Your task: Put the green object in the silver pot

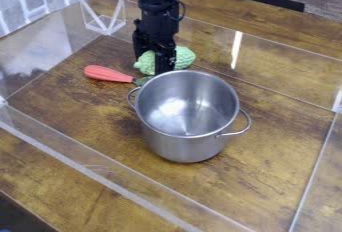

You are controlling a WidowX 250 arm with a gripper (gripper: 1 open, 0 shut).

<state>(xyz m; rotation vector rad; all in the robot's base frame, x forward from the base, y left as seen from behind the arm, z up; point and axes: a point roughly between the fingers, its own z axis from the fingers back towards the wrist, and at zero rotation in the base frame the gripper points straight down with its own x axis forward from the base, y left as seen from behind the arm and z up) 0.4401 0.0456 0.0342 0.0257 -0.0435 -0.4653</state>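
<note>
The green object (pixel 182 55), a light green knobbly lump, lies on the wooden table just behind the silver pot (pixel 189 113). My black gripper (pixel 151 64) has come down over its left part, fingers pointing down and open around or right beside it; whether they touch it I cannot tell. Much of the lump is hidden behind the fingers. The shiny pot stands upright in the middle of the table with two small loop handles, and nothing shows inside it.
A red-handled spoon (pixel 107 73) lies left of the pot and the gripper. Clear plastic walls (pixel 54 146) enclose the table area. A clear triangular stand (pixel 104 16) sits at the back left.
</note>
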